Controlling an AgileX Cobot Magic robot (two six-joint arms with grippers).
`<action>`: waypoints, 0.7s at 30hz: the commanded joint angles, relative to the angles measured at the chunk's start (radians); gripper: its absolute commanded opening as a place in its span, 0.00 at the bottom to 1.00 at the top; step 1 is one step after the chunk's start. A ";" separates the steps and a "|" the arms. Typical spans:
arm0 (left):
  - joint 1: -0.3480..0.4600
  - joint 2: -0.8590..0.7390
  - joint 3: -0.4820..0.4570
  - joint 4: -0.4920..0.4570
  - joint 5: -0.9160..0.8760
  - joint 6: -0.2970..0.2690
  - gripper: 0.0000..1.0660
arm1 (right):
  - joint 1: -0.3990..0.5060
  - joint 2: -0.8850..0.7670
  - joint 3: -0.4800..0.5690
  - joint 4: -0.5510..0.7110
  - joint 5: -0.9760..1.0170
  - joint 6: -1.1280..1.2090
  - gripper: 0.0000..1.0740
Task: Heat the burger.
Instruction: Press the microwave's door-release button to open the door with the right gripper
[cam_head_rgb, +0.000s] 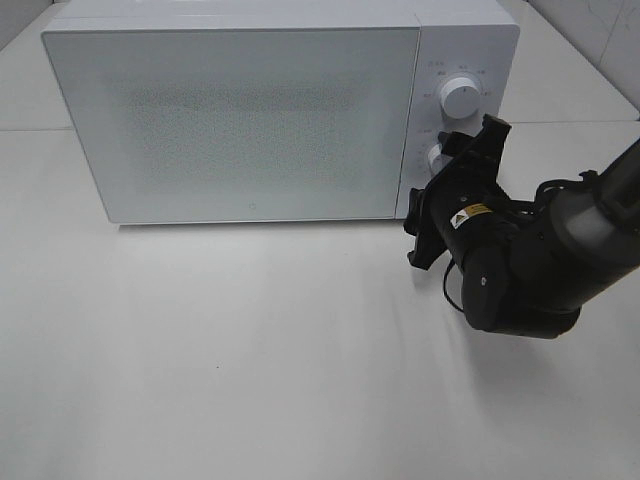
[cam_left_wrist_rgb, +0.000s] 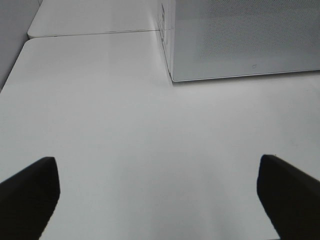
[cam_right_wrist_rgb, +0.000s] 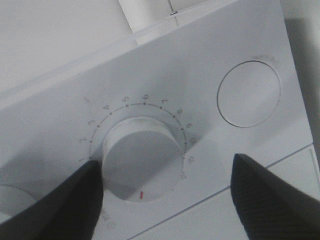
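Note:
The burger is out of view; nothing shows through the frosted, closed door of the white microwave (cam_head_rgb: 250, 120). My right gripper (cam_head_rgb: 462, 145) is at the microwave's control panel, at the lower knob (cam_head_rgb: 436, 157). In the right wrist view the gripper (cam_right_wrist_rgb: 167, 195) is open, with its dark fingers (cam_right_wrist_rgb: 65, 200) on either side of the numbered timer knob (cam_right_wrist_rgb: 142, 160), whose red mark points toward the camera side. My left gripper (cam_left_wrist_rgb: 160, 200) is open and empty, low over the bare white table (cam_left_wrist_rgb: 125, 140), short of the microwave's front corner (cam_left_wrist_rgb: 172, 77).
The upper knob (cam_head_rgb: 459, 97) sits above the right gripper. A round push button (cam_right_wrist_rgb: 248, 93) lies beside the timer knob. The right arm (cam_head_rgb: 540, 250) stretches in from the right edge. The white tabletop (cam_head_rgb: 250, 350) spreads in front of the microwave.

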 joint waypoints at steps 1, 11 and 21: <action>0.001 -0.020 0.001 -0.002 -0.001 -0.005 0.98 | -0.014 -0.016 -0.012 -0.027 -0.037 0.001 0.66; 0.001 -0.020 0.001 -0.002 -0.001 -0.005 0.98 | -0.011 -0.059 0.059 -0.028 -0.036 0.017 0.66; 0.001 -0.020 0.001 -0.002 -0.001 -0.005 0.98 | 0.043 -0.124 0.123 -0.004 -0.029 0.009 0.66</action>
